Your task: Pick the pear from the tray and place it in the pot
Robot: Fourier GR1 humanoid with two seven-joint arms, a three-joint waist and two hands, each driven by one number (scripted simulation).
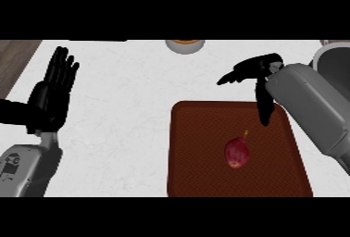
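Pear (236, 152), red, lies mid-tray (198, 176), long axis running toward the far edge, stem away. Right robot hand (254, 74) hovers beyond the tray's far edge, fingers relaxed, holding nothing, nearer than the resting left robot hand (51, 95).

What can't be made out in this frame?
- Pot: cut off by the head view's right edge and partly hidden behind the right forearm; its inside shows only in part.
- Object at the top edge: only its lower part shows, so what it is can't be told.
- Right hand: above the tray's far edge, away from the pear; its height over the counter is unclear.
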